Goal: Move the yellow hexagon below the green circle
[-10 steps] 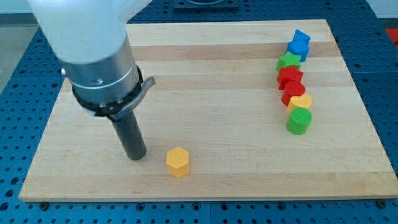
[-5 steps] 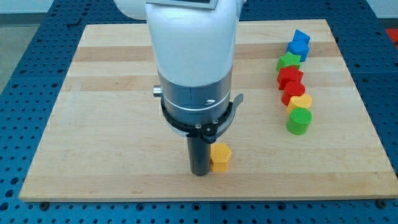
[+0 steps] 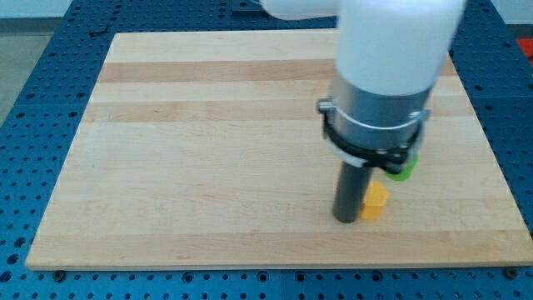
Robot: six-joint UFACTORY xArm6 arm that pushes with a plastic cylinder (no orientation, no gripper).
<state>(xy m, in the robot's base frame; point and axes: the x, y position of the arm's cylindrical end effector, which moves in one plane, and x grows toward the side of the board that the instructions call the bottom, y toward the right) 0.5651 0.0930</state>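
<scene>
Because the yellow hexagon (image 3: 376, 200) had to end below the green circle (image 3: 405, 171), it sat near the tabletop's (image 3: 208, 142) front right, just left of and nearer than the circle, mostly visible. My tip (image 3: 346, 219) touched the hexagon's left side. No hand existed, so nothing gripped; the arm stood upright, hiding other blocks.

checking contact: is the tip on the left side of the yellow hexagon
Yes, my tip sits against the view's left side of the yellow hexagon, which lies just below the partly hidden green circle.
</scene>
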